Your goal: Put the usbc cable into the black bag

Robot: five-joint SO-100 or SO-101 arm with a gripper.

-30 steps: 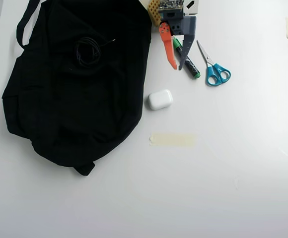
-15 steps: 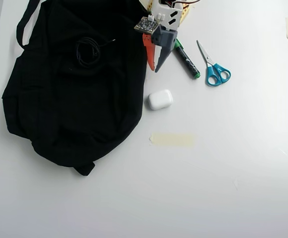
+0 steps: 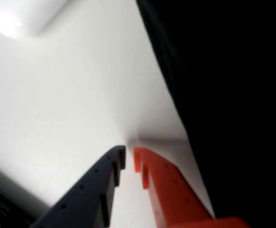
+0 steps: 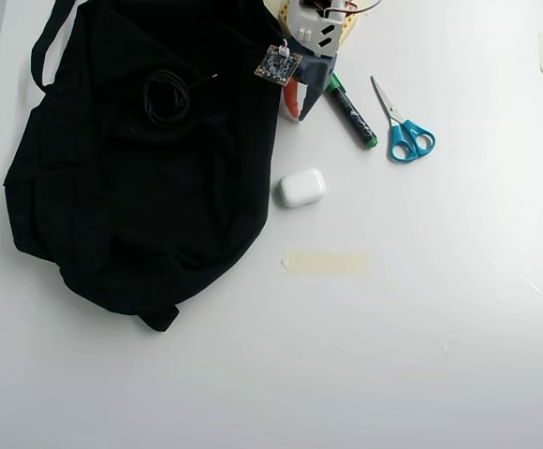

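Note:
The black bag (image 4: 140, 196) lies rumpled over the left half of the table in the overhead view, its strap loop at the top left. The usbc cable (image 4: 166, 96) rests as a small coil on top of the bag's upper part. My gripper (image 4: 296, 114) hangs just off the bag's upper right edge, well right of the cable. In the wrist view the grey and orange fingers meet over bare table at my gripper (image 3: 128, 157), shut with nothing between them. The bag (image 3: 233, 95) fills that view's right side. The cable is out of the wrist view.
A green-capped black marker (image 4: 351, 112) and blue-handled scissors (image 4: 403, 126) lie right of the gripper. A white earbud case (image 4: 302, 187) sits below it beside the bag, blurred at the wrist view's top left (image 3: 19, 16). Tape strips (image 4: 326, 263) mark the table.
The gripper has swung left from over the marker to the bag's right edge, and its fingers have come together. The cable and the other items have not moved.

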